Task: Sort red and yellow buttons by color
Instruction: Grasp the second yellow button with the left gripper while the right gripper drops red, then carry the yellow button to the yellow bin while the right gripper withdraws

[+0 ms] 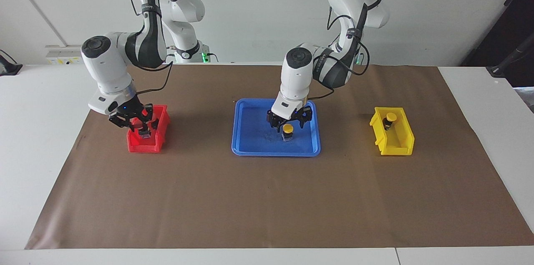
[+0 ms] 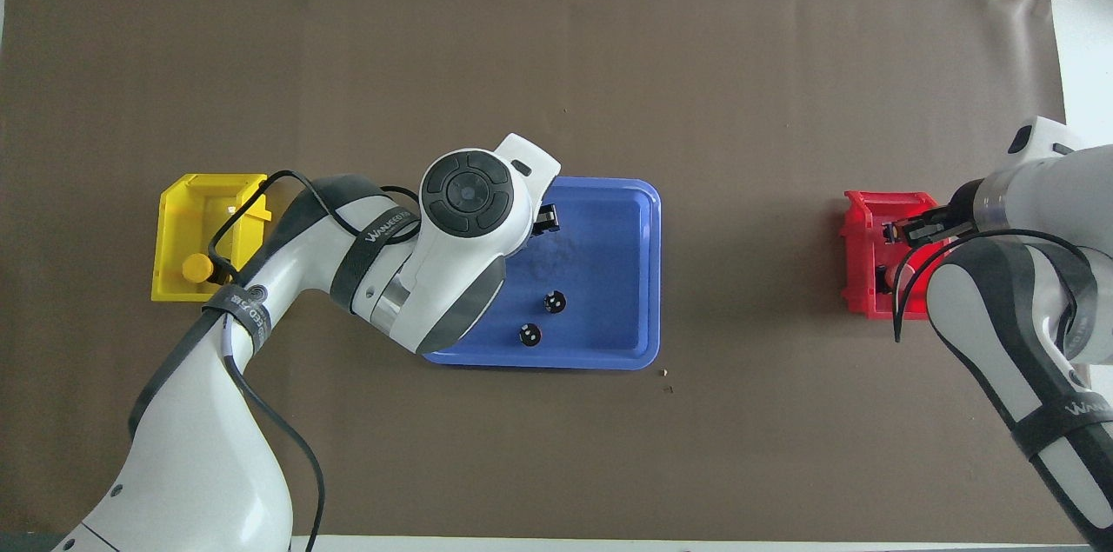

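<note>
On the brown-papered tabletop, the left gripper in the blue tray straddles a yellow button, the right gripper is closed on something in the red bin, another yellow button sits in the yellow bin, and "WANGEDO" marks the arm straps.

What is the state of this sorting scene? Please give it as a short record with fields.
left hand: over the blue plastic tray, fingers around the yellow domed button on a black base that stands in the tray
right hand: down in the red plastic bin
yellow plastic bin: holds one yellow-capped button
red buttons: hidden by the right hand, count cannot be told
also in tray: two dark capless cylinders
surface: brown paper sheet
</note>
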{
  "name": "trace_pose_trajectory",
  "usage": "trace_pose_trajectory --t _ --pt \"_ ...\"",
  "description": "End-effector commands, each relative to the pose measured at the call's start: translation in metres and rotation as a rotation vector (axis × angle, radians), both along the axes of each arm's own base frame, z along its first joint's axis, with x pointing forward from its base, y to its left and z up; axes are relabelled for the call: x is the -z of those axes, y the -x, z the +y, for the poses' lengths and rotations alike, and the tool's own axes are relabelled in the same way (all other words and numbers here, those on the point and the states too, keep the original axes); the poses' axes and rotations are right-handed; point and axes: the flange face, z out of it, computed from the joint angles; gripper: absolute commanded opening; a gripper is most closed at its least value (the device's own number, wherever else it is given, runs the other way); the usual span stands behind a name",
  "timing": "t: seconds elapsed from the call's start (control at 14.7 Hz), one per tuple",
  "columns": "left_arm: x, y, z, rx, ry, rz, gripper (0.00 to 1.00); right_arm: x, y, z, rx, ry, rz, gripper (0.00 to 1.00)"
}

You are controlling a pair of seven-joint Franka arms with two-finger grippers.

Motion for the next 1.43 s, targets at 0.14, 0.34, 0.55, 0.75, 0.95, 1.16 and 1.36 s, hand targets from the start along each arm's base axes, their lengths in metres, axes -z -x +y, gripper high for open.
trace_pose_trajectory --t 0.14,0.34,0.55,0.75,0.95,1.16,1.36 --pt "-0.013 -0.007 -0.007 -0.052 -0.007 -0.026 0.01 0.036 0.006 -0.004 0.002 -0.013 -0.027 0.23" --pt "-0.075 -0.045 0.039 -0.057 -0.063 0.015 0.01 0.031 0.004 -0.004 0.005 -0.014 -0.004 0.95" --pt "-0.146 -0.077 0.145 0.044 -0.077 0.065 0.01 -0.004 -0.012 -0.002 0.001 -0.016 0.051 1.00" --pt "-0.155 -0.106 0.260 0.195 -0.073 0.087 0.01 -0.065 -0.023 0.007 -0.009 -0.014 0.115 1.00" --pt "-0.141 -0.118 0.340 0.253 -0.066 0.084 0.01 -0.146 -0.018 0.020 -0.014 -0.007 0.137 1.00" --pt "-0.102 -0.093 0.382 0.282 -0.062 0.034 0.01 -0.228 -0.001 0.020 0.077 -0.027 0.119 1.00" --pt "-0.074 -0.079 0.393 0.277 -0.059 0.040 0.01 -0.263 -0.001 0.015 0.194 -0.040 0.119 1.00"
